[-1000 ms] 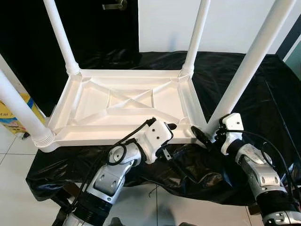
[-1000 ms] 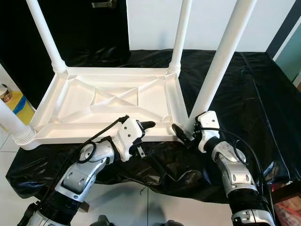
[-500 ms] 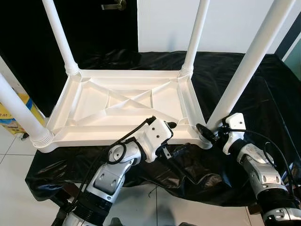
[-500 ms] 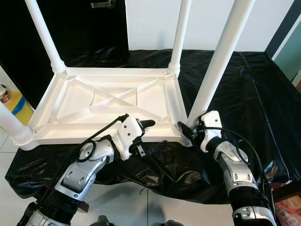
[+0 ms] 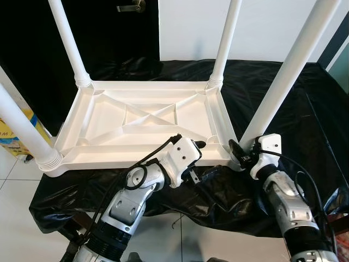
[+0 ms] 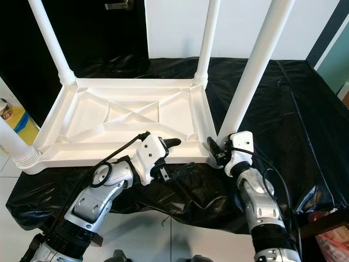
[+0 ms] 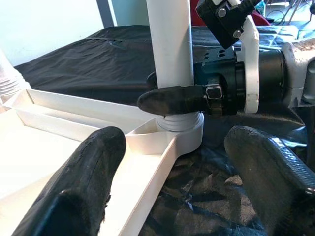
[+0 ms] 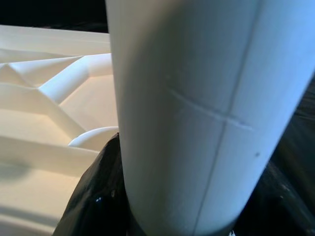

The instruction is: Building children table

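The white plastic children's table [image 5: 147,123] lies upside down on the black plastic sheet [image 5: 283,93], legs up. The right gripper [image 7: 170,101] clamps the table's near-right white tubular leg [image 5: 275,90] at its base. The left gripper [image 5: 197,146] is spread open at the table's near edge.

A white wall [image 5: 262,27] rises behind pale floor tiles [image 5: 16,185].

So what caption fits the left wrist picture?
Right gripper clasps the white plastic table leg at its corner socket, left gripper open nearby.
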You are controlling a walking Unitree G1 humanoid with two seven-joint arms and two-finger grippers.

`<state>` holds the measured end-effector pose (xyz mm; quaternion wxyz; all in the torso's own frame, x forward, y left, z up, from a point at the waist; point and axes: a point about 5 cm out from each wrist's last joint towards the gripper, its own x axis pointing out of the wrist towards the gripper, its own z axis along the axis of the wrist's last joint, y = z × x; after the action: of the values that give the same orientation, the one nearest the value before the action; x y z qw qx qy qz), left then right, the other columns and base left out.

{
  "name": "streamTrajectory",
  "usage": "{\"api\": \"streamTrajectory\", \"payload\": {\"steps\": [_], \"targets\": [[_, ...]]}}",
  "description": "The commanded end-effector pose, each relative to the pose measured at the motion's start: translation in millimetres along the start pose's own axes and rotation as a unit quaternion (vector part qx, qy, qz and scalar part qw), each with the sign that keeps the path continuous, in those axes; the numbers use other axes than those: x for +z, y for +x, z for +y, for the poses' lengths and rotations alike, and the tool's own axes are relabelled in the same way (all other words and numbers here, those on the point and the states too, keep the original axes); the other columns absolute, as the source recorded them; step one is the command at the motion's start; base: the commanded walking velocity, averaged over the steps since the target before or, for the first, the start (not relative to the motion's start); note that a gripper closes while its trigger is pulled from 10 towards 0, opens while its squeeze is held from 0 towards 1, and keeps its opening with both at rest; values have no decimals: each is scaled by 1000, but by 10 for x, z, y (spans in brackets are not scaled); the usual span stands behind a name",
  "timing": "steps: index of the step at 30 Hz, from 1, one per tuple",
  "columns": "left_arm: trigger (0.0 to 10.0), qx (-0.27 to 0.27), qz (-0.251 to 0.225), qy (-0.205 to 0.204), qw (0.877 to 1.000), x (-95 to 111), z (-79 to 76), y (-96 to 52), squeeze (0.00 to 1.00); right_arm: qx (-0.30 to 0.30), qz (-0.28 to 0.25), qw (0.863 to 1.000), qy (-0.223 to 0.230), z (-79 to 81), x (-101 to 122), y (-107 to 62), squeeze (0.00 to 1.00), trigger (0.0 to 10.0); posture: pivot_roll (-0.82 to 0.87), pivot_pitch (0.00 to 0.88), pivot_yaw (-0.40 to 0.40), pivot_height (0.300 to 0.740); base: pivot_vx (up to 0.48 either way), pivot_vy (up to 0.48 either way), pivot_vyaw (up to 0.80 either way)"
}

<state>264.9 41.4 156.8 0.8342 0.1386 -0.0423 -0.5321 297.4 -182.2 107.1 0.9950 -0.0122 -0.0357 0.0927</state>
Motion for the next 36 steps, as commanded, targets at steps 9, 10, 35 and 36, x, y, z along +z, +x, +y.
{"api": "streamTrajectory", "payload": {"steps": [9, 10, 35, 36], "targets": [[10000, 8, 8, -1, 1000, -25, -9, -5, 0, -79, 12, 996, 27, 193, -97, -50, 0, 10000, 28, 36, -58, 740, 0, 0, 0], [10000, 8, 9, 0, 1000, -28, -13, -6, 0, -93, 17, 995, 26, 234, -109, -54, 0, 10000, 31, 32, -61, 740, 0, 0, 0], [10000, 10, 9, 9, 1000, -21, -4, 7, 0, -137, -2, 990, 22, 279, -23, -47, 1000, 10000, 44, 0, -72, 740, 0, 0, 0], [10000, 10, 9, 9, 1000, -21, -7, 8, 0, -132, -9, 991, 23, 264, 0, -49, 1000, 10000, 44, 0, -72, 740, 0, 0, 0]]}}
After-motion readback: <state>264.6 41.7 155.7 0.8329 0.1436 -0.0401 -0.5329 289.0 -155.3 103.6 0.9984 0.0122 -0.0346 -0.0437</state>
